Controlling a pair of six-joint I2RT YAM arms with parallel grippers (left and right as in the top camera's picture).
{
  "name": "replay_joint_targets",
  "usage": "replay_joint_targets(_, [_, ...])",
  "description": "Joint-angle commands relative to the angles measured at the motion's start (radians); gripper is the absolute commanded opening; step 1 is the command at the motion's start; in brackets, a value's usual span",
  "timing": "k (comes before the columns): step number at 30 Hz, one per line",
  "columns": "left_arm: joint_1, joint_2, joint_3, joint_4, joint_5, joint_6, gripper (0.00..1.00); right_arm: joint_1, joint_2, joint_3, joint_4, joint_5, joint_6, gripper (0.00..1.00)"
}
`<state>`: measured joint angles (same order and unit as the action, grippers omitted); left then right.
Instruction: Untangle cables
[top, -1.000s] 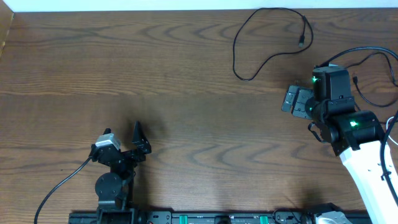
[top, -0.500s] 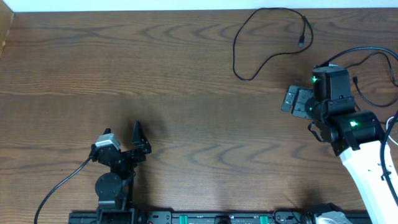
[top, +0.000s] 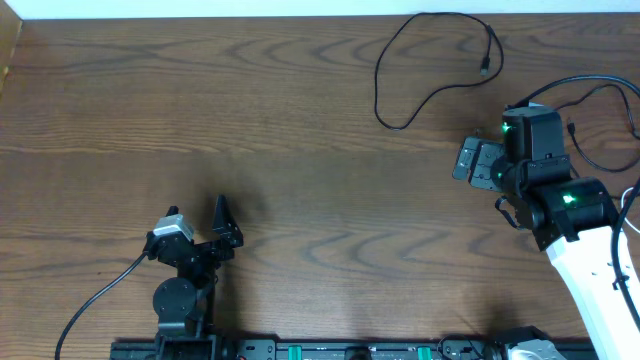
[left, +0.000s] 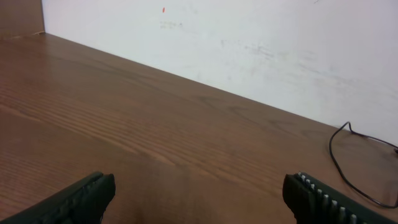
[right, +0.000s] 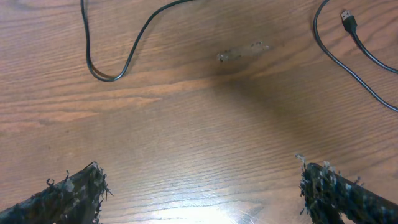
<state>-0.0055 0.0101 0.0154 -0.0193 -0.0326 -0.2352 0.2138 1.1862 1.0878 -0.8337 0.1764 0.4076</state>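
One black cable (top: 377, 88) lies in a loose loop at the far side of the worktop (top: 250, 120), its plug end (right: 348, 20) lying free. The right gripper (right: 205, 193) is near it, fingers wide, holding nothing. The left gripper (left: 199, 199) is well apart from it, fingers wide, holding nothing.

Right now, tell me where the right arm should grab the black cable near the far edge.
Grip the black cable just behind its plug, coming straight down with the open right gripper, jaws either side of the cord. It lies flat on the table, and that end is free and probably nearest.
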Motion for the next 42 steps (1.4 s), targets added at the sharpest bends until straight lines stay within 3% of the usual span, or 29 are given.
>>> replay_joint_targets(1, [0.005, -0.009, -0.011, -0.047, -0.046, 0.016, 0.91, 0.003, -0.006, 0.003, 0.0, 0.012, -0.013, 0.99])
replay_joint_targets(4, [0.005, -0.009, -0.011, -0.047, -0.046, 0.016, 0.91, 0.003, -0.006, 0.003, 0.0, 0.012, -0.013, 0.99])
replay_joint_targets(7, [0.005, -0.009, -0.011, -0.04, -0.088, 0.12, 0.91, 0.003, -0.006, 0.003, 0.0, 0.012, -0.013, 0.99])
replay_joint_targets(42, [0.005, -0.006, -0.011, -0.041, -0.088, 0.123, 0.91, 0.003, -0.006, 0.003, 0.0, 0.012, -0.013, 0.99])
